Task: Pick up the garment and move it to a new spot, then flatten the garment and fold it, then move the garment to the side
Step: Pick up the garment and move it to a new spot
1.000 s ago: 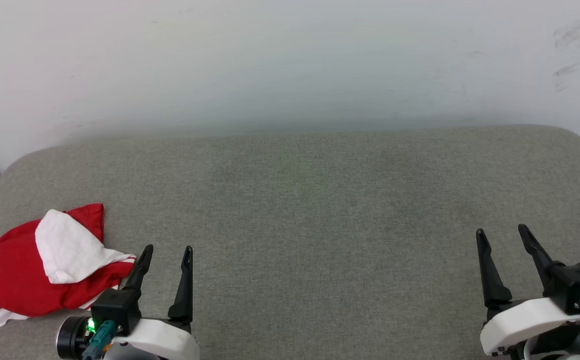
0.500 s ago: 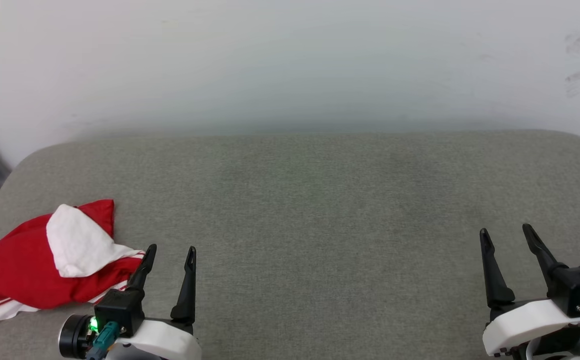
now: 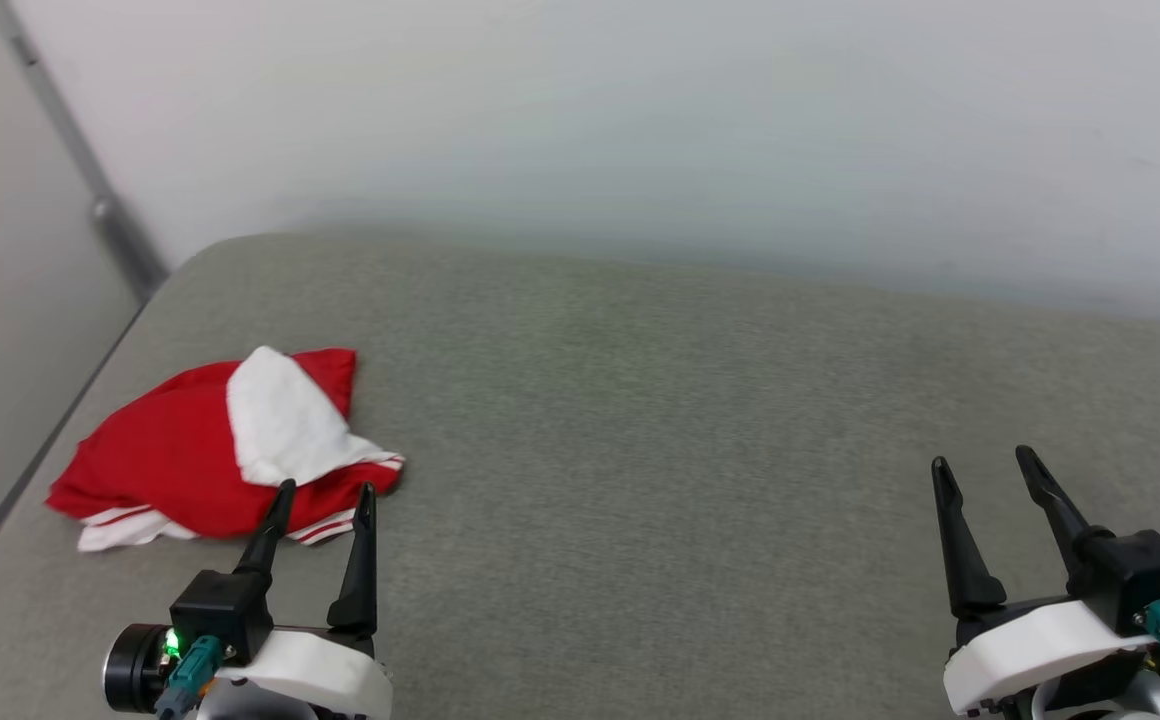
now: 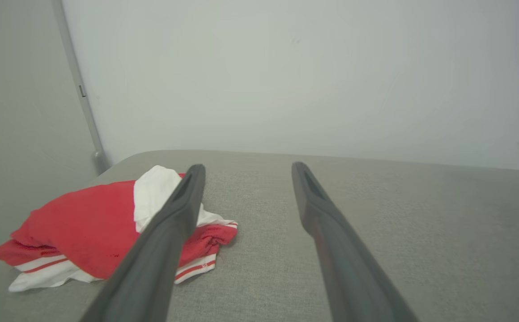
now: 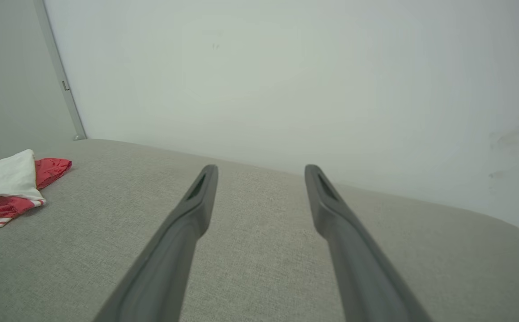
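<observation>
Both spread, empty: left fingers [image 3: 359, 560] beside garment's [image 3: 160, 460] near edge, right fingers [image 3: 956, 540] well apart.

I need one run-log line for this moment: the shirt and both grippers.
shirt: crumpled on grey cushion, not gripped | left gripper: open, near shirt's edge | right gripper: open, far from shirt

A grey fabric tabletop [image 3: 640, 420] with rounded corners met a pale wall [image 3: 640, 120]. A thin grey pipe [image 3: 100, 205] ran down the left corner.

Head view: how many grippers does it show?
2. The left gripper, open, at lower left by the red T-shirt; the right gripper, open, at lower right over the grey cushion.
</observation>
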Available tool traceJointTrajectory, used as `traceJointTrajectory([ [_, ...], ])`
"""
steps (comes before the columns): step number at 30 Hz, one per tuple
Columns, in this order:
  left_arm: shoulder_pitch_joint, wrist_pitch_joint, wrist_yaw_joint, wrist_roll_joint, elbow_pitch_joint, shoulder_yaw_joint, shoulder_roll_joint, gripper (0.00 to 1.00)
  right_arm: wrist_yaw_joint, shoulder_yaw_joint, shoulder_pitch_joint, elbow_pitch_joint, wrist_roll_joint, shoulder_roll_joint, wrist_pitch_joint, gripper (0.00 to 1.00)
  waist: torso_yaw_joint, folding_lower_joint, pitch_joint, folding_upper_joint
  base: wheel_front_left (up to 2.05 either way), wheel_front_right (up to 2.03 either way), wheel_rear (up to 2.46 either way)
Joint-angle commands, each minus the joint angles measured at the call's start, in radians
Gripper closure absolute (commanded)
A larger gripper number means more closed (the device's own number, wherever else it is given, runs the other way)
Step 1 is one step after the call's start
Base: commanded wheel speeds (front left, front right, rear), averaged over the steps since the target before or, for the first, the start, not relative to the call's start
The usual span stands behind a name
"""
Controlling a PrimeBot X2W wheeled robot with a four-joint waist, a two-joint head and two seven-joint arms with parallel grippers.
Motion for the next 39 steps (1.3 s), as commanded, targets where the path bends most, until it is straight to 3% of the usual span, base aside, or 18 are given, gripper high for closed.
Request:
traceJointTrajectory([
  [1, -0.007, -0.003, -0.001, -0.002, -0.001, 0.006, 0.000, 0.00, 0.000, 0.005, -0.005, -0.003, 0.004, 0.001, -0.005, 0.00, 0.058, 0.0000, 0.001, 0.0000, 0.00, 0.00, 0.00],
  [11, 0.006, -0.003, -0.002, 0.001, -0.010, 0.033, 0.003, 0.00, 0.000, 0.060, -0.022, 0.003, 0.021, 0.001, -0.014, 0.00, 0.209, 0.0000, 0.001, 0.0000, 0.00, 0.00, 0.00],
  [20, 0.015, -0.003, -0.003, 0.000, -0.014, 0.049, 0.007, 0.00, 0.000, 0.097, -0.031, 0.007, 0.028, 0.001, -0.018, 0.00, 0.262, 0.0000, 0.004, 0.0000, 0.00, 0.00, 0.00],
  [30, -0.001, -0.003, -0.003, 0.011, -0.002, 0.063, 0.021, 0.00, 0.000, 0.112, -0.038, 0.010, 0.029, 0.001, -0.018, 0.00, 0.257, 0.0000, 0.012, 0.0000, 0.00, 0.00, 0.00],
  [39, -0.180, 0.013, -0.003, -0.013, 0.110, 0.055, 0.086, 0.00, 0.000, 0.124, -0.063, -0.010, 0.015, 0.001, 0.002, 0.00, 0.168, 0.0000, 0.068, 0.0000, 0.00, 0.00, 0.00],
])
